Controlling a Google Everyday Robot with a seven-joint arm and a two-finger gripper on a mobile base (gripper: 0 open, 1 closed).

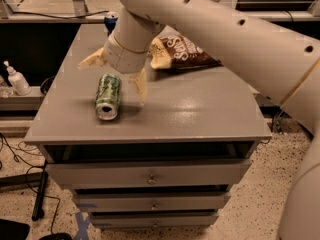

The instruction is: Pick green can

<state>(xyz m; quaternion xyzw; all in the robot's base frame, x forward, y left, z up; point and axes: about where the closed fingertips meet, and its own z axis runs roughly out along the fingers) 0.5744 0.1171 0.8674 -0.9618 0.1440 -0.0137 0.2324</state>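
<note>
The green can (107,96) lies on its side on the grey cabinet top (200,109), near the front left, its silver end facing the front. My gripper (114,75) hangs over the can's far end, open, with one pale finger (90,60) to the can's left and the other finger (140,86) to its right. The fingers straddle the can and I cannot tell whether they touch it. The white arm reaches in from the upper right.
A brown chip bag (180,53) lies at the back centre of the top, behind the gripper. A blue can (110,21) stands at the back left, partly hidden by the arm. A white pump bottle (16,79) stands on a shelf left of the cabinet.
</note>
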